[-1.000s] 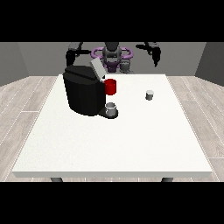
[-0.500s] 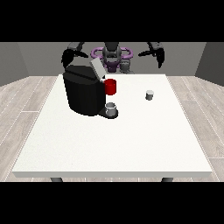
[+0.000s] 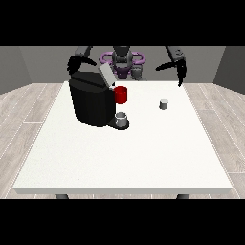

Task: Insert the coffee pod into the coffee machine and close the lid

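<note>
A large white worktop [image 3: 119, 158] fills most of the front view, its far edge running just below the robot [image 3: 122, 60], whose torso rises behind the middle of that edge. On the worktop's far left part stands the black coffee machine [image 3: 91, 101], the biggest thing it carries. The grey lid [image 3: 106, 75] is tilted up and open at the machine's top right. A red part [image 3: 121, 94] sticks out of the machine's right side, and below it a small grey cup [image 3: 122, 118] sits on the machine's dark base, towards the near side.

The coffee pod [image 3: 163, 104], small and grey, stands upright on the worktop's far right part, well apart from the machine and touched by neither hand.

The hand at the view's right [image 3: 179, 69] hangs above the far right corner of the worktop, its fingers, one pointing down and the other sideways to the left, apart, holding nothing; it is beyond and to the right of the pod. The hand at the view's left [image 3: 74, 63] hovers over the far left corner, just behind the machine's top; whether its fingers are apart or together cannot be told.
</note>
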